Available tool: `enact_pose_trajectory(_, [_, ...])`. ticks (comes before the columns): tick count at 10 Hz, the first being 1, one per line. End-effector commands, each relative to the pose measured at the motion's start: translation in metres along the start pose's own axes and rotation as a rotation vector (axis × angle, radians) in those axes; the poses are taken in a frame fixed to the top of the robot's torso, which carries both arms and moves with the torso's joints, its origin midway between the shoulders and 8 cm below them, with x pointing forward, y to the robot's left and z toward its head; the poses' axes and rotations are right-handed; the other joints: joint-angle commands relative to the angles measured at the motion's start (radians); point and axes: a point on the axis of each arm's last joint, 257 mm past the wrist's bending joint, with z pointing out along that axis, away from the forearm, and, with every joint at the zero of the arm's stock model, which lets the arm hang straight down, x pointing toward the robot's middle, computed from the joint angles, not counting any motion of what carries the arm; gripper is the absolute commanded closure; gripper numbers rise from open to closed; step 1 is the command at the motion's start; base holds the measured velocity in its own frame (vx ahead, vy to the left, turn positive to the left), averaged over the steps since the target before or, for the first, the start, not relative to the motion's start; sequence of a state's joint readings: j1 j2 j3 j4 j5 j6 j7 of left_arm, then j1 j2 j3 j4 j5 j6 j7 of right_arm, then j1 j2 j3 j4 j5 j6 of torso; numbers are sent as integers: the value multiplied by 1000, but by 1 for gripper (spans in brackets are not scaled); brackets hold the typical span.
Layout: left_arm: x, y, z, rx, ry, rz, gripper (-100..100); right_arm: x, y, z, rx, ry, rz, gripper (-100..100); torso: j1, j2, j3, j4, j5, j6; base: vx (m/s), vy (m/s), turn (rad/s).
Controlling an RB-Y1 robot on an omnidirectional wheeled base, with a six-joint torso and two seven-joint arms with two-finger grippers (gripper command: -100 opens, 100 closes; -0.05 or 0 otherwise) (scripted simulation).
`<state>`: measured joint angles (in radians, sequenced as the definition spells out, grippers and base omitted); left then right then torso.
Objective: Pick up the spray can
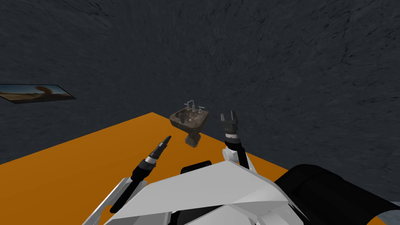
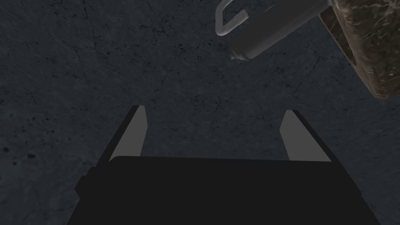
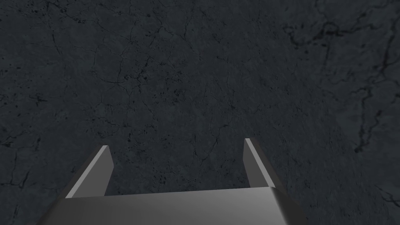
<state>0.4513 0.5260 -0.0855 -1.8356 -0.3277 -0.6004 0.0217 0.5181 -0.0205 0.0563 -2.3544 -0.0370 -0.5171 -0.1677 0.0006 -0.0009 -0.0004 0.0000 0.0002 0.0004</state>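
A grey cylinder with a small nub at its end, the spray can (image 2: pixel 269 29), stands out from the rim of a brown marbled pedestal sink (image 2: pixel 371 47). In the head view it is a small dark shape (image 1: pixel 182 116) on the sink's (image 1: pixel 195 122) left rim, across the basin from the faucet (image 1: pixel 191 104). My left gripper (image 2: pixel 215 109) is open with nothing between its fingers. The can lies ahead of it and off to one side, well apart. In the head view the left gripper (image 1: pixel 168 138) hangs short of the sink. My right gripper (image 1: pixel 228 115) stands open beside the sink, facing the wall.
The floor (image 1: pixel 78 168) is orange, and dark stone walls (image 1: pixel 273 58) close in behind the sink. A framed picture (image 1: pixel 33 93) hangs on the left wall. A thin curved faucet spout (image 2: pixel 228 19) shows beyond the can.
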Motion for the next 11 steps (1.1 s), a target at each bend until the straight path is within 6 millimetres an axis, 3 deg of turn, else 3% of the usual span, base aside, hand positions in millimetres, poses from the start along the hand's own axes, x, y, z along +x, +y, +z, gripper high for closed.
enact_pose_trajectory(1, [0, 15, -2, -33, 20, 69, -100, 0, 0, 0, 0, 0, 0, 0, 0, 0, 0, 0, 0, 0, 31, 9, -59])
enact_pose_trajectory(11, [-34, 77, -5, -199, 54, 492, -100, 0, 0, 0, 0, 0, 0, 0, -2, -6, -3, -1, 0, 0, 76, 5, -126])
